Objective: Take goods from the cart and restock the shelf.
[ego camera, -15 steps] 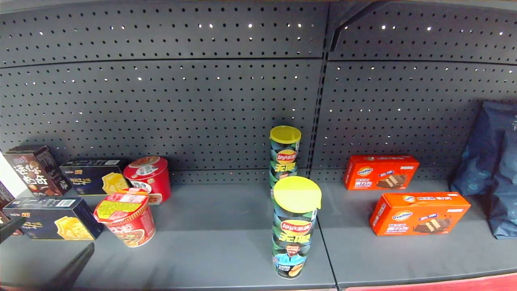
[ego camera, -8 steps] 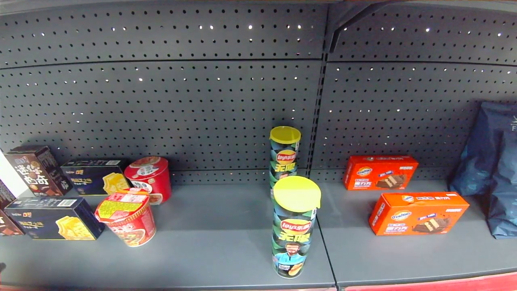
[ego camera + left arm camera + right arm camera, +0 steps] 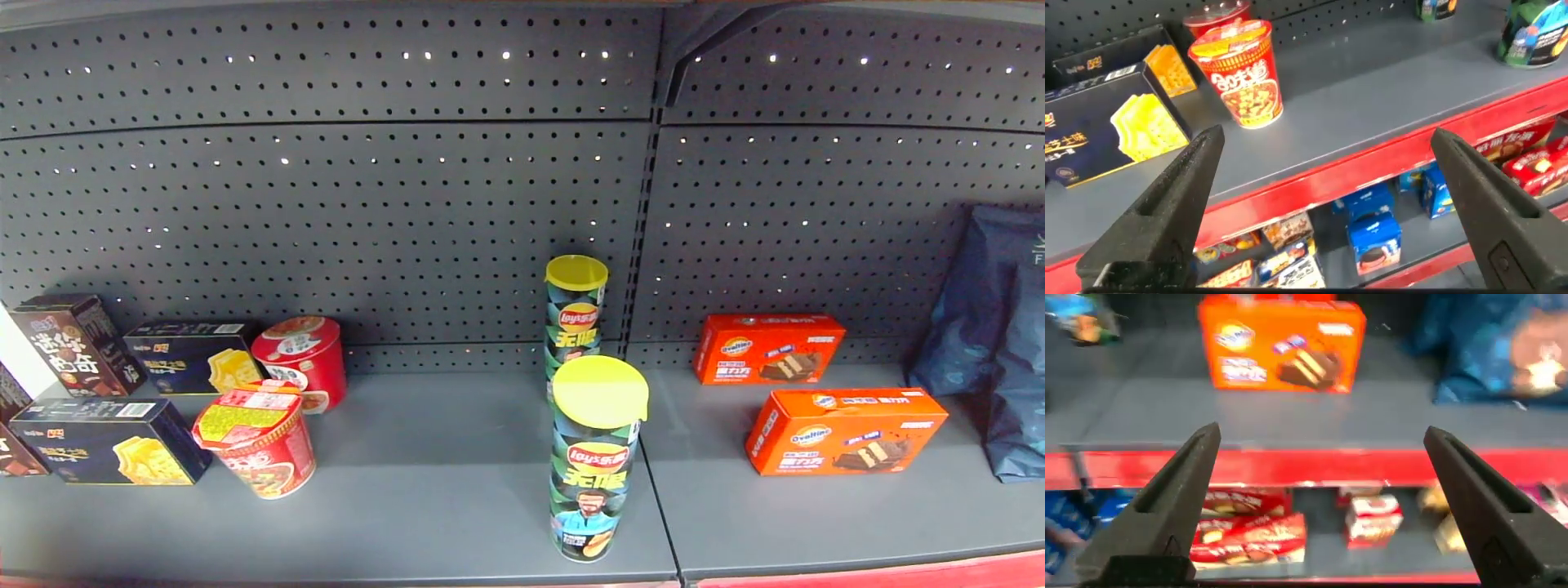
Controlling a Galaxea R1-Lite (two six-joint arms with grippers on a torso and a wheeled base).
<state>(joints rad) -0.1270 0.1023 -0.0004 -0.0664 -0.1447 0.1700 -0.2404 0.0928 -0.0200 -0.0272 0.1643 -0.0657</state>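
Note:
The grey shelf (image 3: pixel 457 498) carries two yellow-lidded chip cans, one at the front (image 3: pixel 598 457) and one behind it (image 3: pixel 575 314). Two orange boxes (image 3: pixel 845 430) lie to their right, and two red noodle cups (image 3: pixel 257 441) and dark boxes (image 3: pixel 110 441) stand to the left. My left gripper (image 3: pixel 1327 220) hangs open and empty in front of the shelf's red edge (image 3: pixel 1372 163), with a noodle cup (image 3: pixel 1241 77) and a dark box (image 3: pixel 1114 131) beyond it. My right gripper (image 3: pixel 1327 514) is also open and empty, before the red edge (image 3: pixel 1315 467) and facing an orange box (image 3: pixel 1282 343).
Blue bags (image 3: pixel 1000 327) lean at the shelf's far right, also seen as a blue bag (image 3: pixel 1503 347) near the orange box. A brown box (image 3: pixel 73 343) stands at far left. A lower shelf holds packed goods (image 3: pixel 1372 237). Bare shelf floor lies between the cups and the cans.
The dark fingers of my left gripper, seen at the head view's lower left a second ago, have drawn back out of that picture. The goods on the shelf have not moved.

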